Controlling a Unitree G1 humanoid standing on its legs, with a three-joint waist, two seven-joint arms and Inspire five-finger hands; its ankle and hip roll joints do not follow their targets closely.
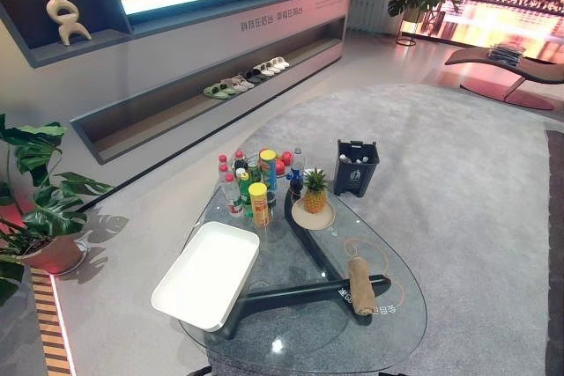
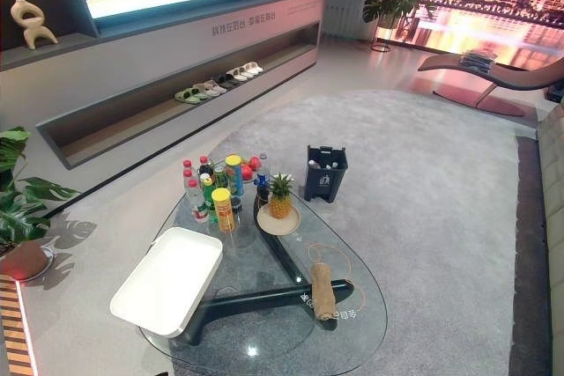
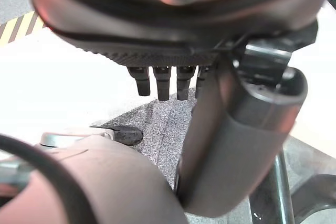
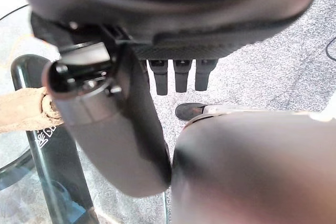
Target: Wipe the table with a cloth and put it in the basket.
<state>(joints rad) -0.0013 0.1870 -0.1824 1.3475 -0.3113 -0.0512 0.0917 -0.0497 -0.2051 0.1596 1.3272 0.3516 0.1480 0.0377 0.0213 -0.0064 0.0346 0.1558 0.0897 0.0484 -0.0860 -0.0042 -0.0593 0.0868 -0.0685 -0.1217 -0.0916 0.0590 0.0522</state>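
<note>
Cloth (image 1: pixel 360 286): brown, rolled into a short cylinder, lying flat on the glass table (image 1: pixel 388 323) near its right edge, lengthwise front to back, over the dark table base seen through the glass. Basket (image 1: pixel 207 275): white, rectangular, shallow, open side up, on the table's left side, overhanging the edge, well apart from the cloth.

The left hand (image 3: pixel 220 129) hangs with fingers (image 3: pixel 160 82) straight and relaxed (thumb out in front); the right hand (image 4: pixel 121 129) hangs likewise, holding nothing.
</note>
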